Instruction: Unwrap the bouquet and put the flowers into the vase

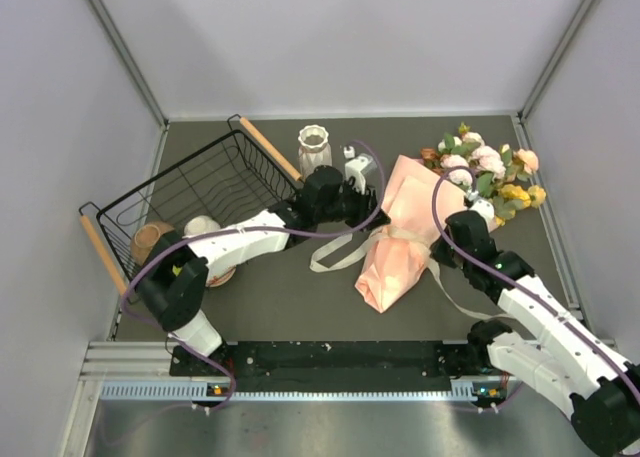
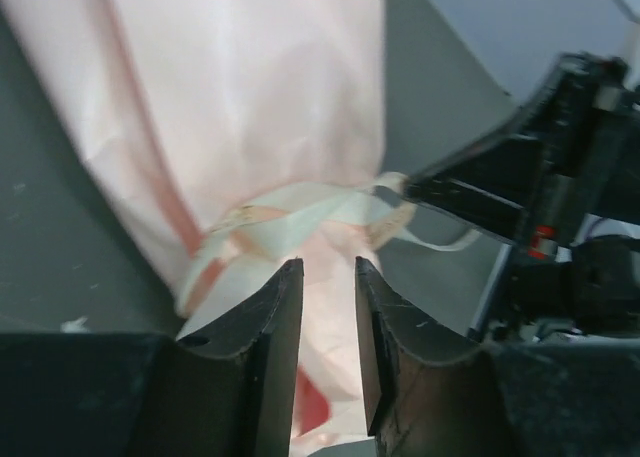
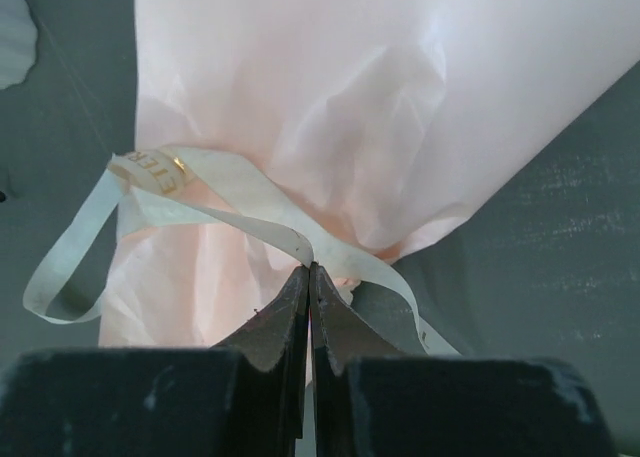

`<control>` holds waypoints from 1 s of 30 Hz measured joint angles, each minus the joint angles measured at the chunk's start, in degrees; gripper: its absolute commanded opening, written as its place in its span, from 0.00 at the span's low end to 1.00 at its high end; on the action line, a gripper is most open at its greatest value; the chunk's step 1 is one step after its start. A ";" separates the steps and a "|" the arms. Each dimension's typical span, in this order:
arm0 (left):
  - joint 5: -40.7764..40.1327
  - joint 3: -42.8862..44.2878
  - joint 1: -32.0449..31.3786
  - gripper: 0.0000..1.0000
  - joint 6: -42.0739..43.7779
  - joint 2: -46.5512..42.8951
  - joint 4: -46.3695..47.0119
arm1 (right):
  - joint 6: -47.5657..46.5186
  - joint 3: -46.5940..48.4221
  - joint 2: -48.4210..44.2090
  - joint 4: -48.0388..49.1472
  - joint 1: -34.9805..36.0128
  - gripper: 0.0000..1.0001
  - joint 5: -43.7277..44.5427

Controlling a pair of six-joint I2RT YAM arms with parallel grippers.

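Bouquet (image 1: pixel 400 247), pink/yellow/cream blooms in a salmon-pink paper cone, lies flat on the dark grey table (image 1: pixel 290 297), mid-right. Its long axis runs diagonally: pointed tip twd the near edge, about centre. The flowers (image 1: pixel 490 167) (green-stemmed roses & peonies) spill out at far right. Not yet unwrapped: a cream ribbon (image 3: pixel 225 182) is tied round the cone's waist, with loose tails trailing on both sides.

Left claw (image 2: pixel 328 269): jaws a narrow gap apart, nothing betw them. The ribbon knot sits just ahead of the tips, apart from them as far as I can tell. This claw faces the cone's left flank, across the axis.

Right claw (image 3: pixel 308 267): jaws closed together on the cone's right flank. One ribbon strand runs right to the tips & looks nipped there.

Small white ribbed ceramic vase (image 1: pixel 314 147) stands upright at the far side, left of the bouquet, just beyond the left arm. So the left arm is nearer the vase, the right arm nearer the blooms.

Judgement: the step in hand is undoing the ribbon, early in the task. The next move prob needs the left claw to close briefly at the knot, and the right claw to pull its strand sideways off the axis.
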 measured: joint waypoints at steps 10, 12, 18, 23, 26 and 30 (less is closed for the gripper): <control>-0.96 -2.10 -10.34 0.17 -4.20 8.68 4.79 | -3.76 10.12 -0.59 -1.99 -0.04 0.00 1.75; -3.43 -2.25 -9.86 0.16 -4.37 11.26 3.67 | -4.81 13.51 -1.05 -3.37 -0.04 0.00 2.80; -8.15 -4.00 -8.72 0.16 -4.85 14.62 3.41 | -9.07 28.48 -1.79 -8.00 -0.31 0.00 8.46; -9.60 -4.79 -8.74 0.16 -4.98 14.91 4.33 | -13.94 43.32 -2.67 -10.03 -0.31 0.00 15.85; -10.03 -5.07 -8.76 0.16 -4.98 14.99 4.74 | -17.44 52.61 -2.91 -10.78 -0.31 0.00 21.29; -10.34 -5.07 -8.76 0.16 -4.98 14.99 4.72 | -22.08 64.50 -4.09 -11.06 -0.31 0.00 27.91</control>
